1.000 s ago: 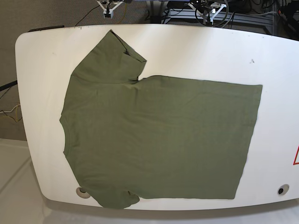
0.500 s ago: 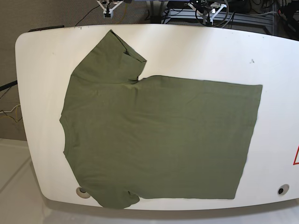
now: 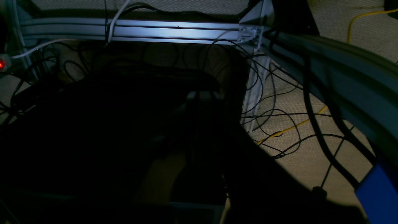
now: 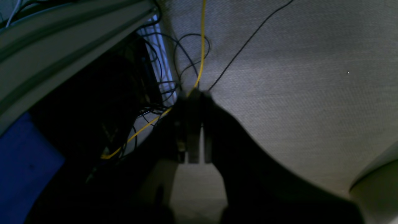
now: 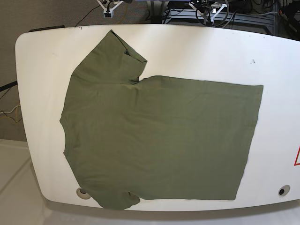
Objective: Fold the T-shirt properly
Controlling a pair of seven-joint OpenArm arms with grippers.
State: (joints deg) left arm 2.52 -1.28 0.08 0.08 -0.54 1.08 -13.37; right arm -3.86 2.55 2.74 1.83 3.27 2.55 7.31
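Note:
The olive-green T-shirt (image 5: 159,136) lies flat on the white table (image 5: 197,51), neck to the left, hem to the right. One sleeve (image 5: 117,56) points to the far edge and the other (image 5: 117,199) reaches the near edge. Both grippers are behind the far edge, away from the shirt. My right gripper (image 5: 108,13) is at the top left. In the right wrist view it (image 4: 192,124) is shut and empty over grey floor. My left gripper (image 5: 212,14) is at the top right. In the dark left wrist view its fingertips (image 3: 200,95) look closed together.
The table has a round hole near the front left (image 5: 84,192) and another at the front right (image 5: 281,191). A red mark (image 5: 297,157) is at the right edge. Aluminium frame (image 3: 130,31) and loose cables (image 3: 279,124) lie behind the table.

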